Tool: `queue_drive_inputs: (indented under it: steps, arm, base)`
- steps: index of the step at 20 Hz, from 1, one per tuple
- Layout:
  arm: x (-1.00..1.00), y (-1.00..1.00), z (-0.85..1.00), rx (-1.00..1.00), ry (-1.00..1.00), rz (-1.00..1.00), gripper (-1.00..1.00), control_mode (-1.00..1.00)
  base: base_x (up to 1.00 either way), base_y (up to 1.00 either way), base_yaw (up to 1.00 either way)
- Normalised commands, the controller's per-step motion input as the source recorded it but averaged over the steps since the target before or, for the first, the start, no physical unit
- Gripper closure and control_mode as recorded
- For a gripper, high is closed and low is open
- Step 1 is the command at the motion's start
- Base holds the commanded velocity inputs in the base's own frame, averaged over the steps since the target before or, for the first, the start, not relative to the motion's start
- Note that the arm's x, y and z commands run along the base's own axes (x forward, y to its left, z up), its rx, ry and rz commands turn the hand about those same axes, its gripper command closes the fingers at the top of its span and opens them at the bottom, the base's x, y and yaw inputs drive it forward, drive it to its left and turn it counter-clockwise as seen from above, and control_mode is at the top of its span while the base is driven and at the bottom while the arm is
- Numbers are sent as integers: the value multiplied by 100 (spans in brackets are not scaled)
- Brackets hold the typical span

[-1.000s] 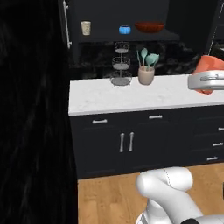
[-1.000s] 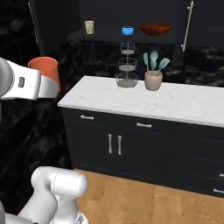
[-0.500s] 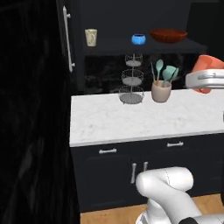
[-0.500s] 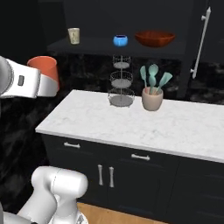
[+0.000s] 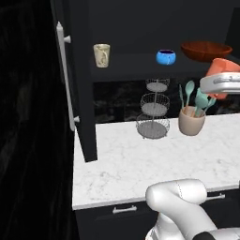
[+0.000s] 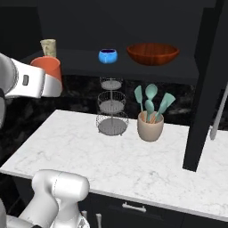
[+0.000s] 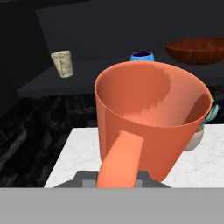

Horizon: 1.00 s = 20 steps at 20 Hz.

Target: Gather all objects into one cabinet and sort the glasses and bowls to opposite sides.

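My gripper [image 5: 224,83] is shut on the orange-red cup [image 5: 221,68], held up in the air to the right of the wire stand. From the other side the cup [image 6: 48,68] sits at the left, just below shelf height. Seen from the hand, the cup [image 7: 151,118] is close up with its mouth open upward. On the dark shelf [image 6: 80,60] stand the beige cup [image 5: 101,55] at the left, the small blue bowl [image 5: 166,57] in the middle and the wide red-brown bowl [image 5: 206,50] at the right. The tall cabinet door [image 5: 75,79] stands open.
A three-tier wire basket stand [image 5: 153,112] and a beige pot of teal utensils [image 5: 191,119] stand on the white marble counter [image 5: 122,173] below the shelf. The other black door [image 6: 207,84] hangs open at the right, reaching down to the counter.
The base has driven closer to the counter, so shelf, stand and pot look larger and lower in both base views. The cup stays held in the shut gripper.
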Motion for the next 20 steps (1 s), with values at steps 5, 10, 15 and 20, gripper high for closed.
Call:
queue_drive_inputs:
  steps: [5,10,15,20]
  arm:
    - [0,0,0,0,0,0,100,100]
    - [0,0,0,0,0,0,100,100]
    - [1,0,0,1,-1,0,100,-100]
    - [10,36,-3,1,-2,5,100,-100]
  base:
    - [100,45,0]
    - [73,46,2]
    - [1,1,3]
    - [0,0,0]
